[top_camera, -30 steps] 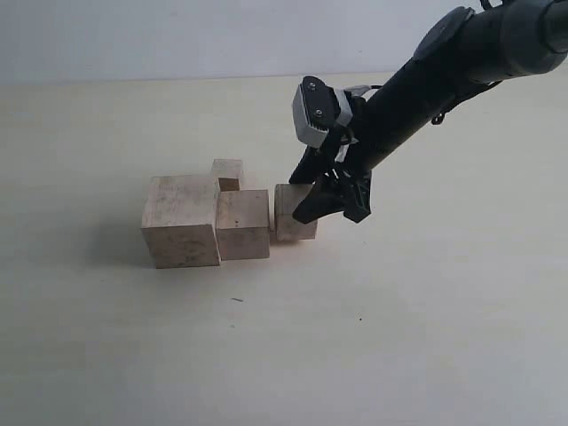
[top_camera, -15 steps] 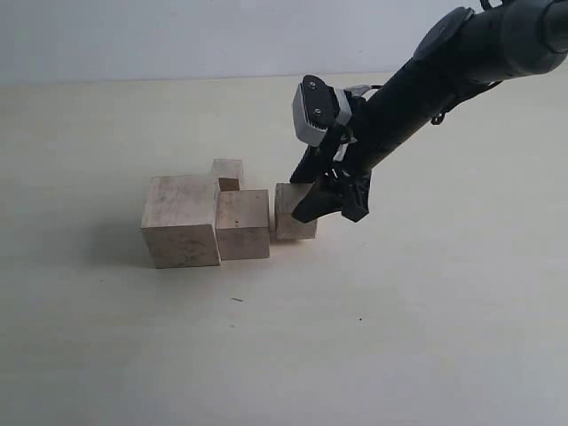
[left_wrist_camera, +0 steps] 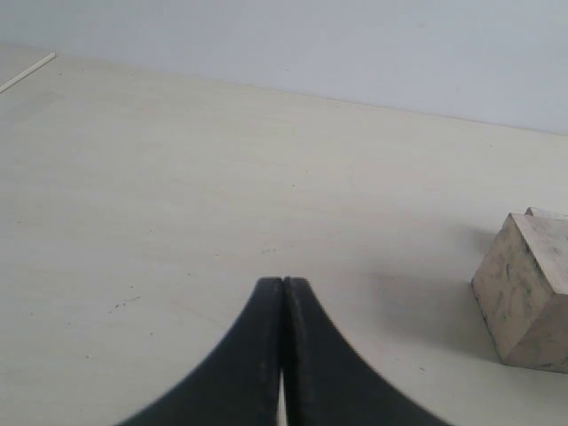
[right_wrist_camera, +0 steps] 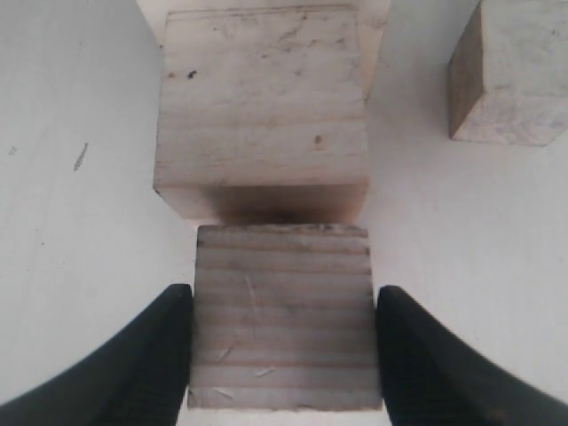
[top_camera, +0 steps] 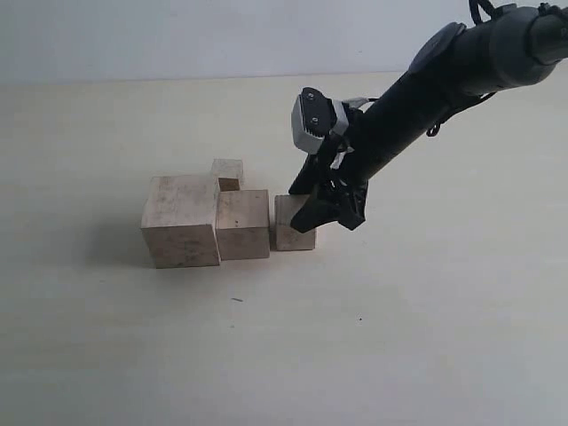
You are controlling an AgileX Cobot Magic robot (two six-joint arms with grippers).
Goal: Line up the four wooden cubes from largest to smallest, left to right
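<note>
The largest wooden cube (top_camera: 182,220) stands at the left, with the second-largest cube (top_camera: 242,224) touching its right side. My right gripper (top_camera: 324,213) is shut on the third cube (top_camera: 291,224), which sits on the table just right of the second. In the right wrist view the black fingers (right_wrist_camera: 169,346) press both sides of this cube (right_wrist_camera: 284,328), with the second cube (right_wrist_camera: 264,98) straight ahead. The smallest cube (top_camera: 227,171) (right_wrist_camera: 510,71) stands behind the row. My left gripper (left_wrist_camera: 283,282) is shut on nothing; one wooden cube (left_wrist_camera: 528,288) shows beside it.
The pale table (top_camera: 399,337) runs wide around the cubes, up to a light wall at the back. The right arm (top_camera: 444,80) reaches down from the upper right over the table.
My right gripper has lowered the third cube a little, straight down onto the table. The other cubes have not moved.
</note>
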